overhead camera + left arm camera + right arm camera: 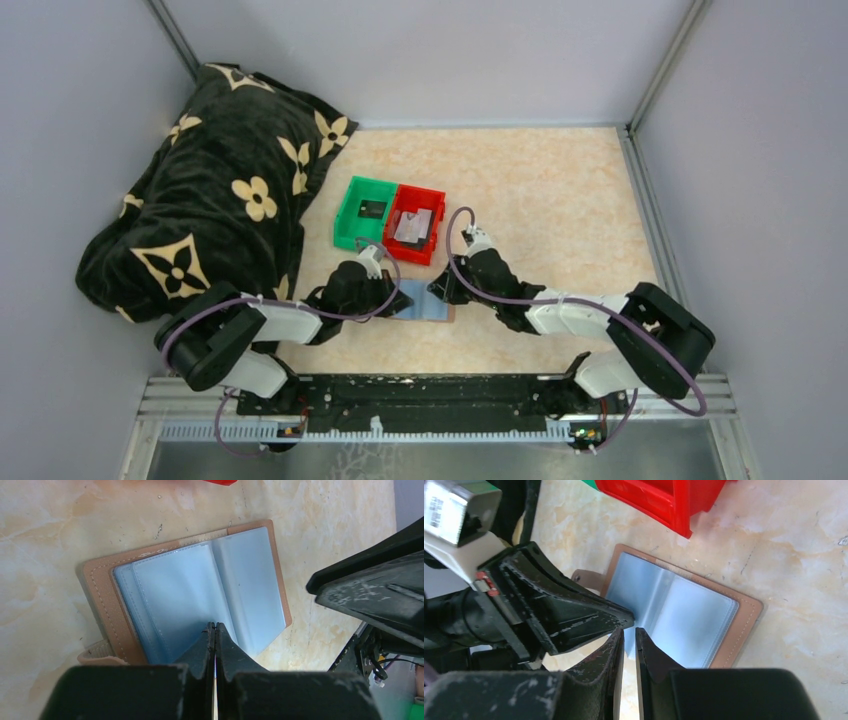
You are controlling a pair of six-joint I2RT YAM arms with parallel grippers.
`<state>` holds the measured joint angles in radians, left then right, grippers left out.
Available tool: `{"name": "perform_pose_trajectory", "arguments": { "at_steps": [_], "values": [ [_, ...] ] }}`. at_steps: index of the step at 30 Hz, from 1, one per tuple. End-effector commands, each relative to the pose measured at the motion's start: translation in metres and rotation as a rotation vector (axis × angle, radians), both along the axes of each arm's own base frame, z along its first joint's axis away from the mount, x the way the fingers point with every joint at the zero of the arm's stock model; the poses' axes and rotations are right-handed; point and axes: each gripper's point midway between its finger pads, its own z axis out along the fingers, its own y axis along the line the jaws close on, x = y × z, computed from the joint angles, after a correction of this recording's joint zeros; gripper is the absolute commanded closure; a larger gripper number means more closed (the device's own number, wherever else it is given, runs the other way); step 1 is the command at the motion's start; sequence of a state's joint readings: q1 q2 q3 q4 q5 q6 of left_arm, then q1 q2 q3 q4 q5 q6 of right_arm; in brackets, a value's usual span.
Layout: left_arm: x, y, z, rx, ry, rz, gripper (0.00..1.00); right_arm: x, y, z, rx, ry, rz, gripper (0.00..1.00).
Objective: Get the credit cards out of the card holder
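Observation:
The card holder [428, 303] lies open on the table, tan cover down, pale blue sleeves [200, 580] facing up. No card shows in those sleeves. My left gripper [215, 625] is shut, its tips pressed onto the middle sleeve. From the other side my right gripper [629, 630] hovers above the sleeves with a narrow gap between its jaws, and I see nothing held in it. A dark credit card [370, 209] rests in the green bin [350, 222], and a grey one [413, 226] in the red bin [436, 240].
The two bins stand side by side just behind the card holder. A black blanket with cream flowers [220, 190] is heaped at the back left. Walls close the table at the back and on both sides.

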<state>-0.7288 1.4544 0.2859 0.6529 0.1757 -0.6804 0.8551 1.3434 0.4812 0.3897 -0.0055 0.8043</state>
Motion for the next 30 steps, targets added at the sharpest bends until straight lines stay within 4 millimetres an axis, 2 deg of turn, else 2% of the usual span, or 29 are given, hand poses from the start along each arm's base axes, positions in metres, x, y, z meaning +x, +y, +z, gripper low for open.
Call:
{"name": "perform_pose_trajectory", "arguments": {
  "at_steps": [1,4,8,17,23,30],
  "values": [
    [-0.007,0.007,-0.001,0.025,0.005,-0.005,1.0,0.01,0.015,0.023,0.051,-0.049,0.01,0.85],
    [-0.005,0.011,0.004,0.048,-0.012,0.002,1.0,0.013,0.004,0.016,0.002,-0.04,-0.026,0.8],
    [-0.003,0.019,0.003,0.105,-0.025,0.015,1.0,0.008,-0.01,-0.001,-0.041,-0.007,-0.043,0.65],
    [-0.008,0.024,0.001,0.118,-0.011,0.011,1.0,-0.002,-0.025,-0.026,-0.068,0.031,-0.065,0.64],
    [-0.012,0.027,-0.009,0.131,0.004,0.015,1.0,-0.005,-0.035,-0.038,-0.113,0.044,-0.082,0.65],
    [-0.012,0.019,-0.011,0.113,0.025,-0.011,1.0,-0.008,-0.025,-0.048,-0.109,0.07,-0.043,0.65]
  ]
}}
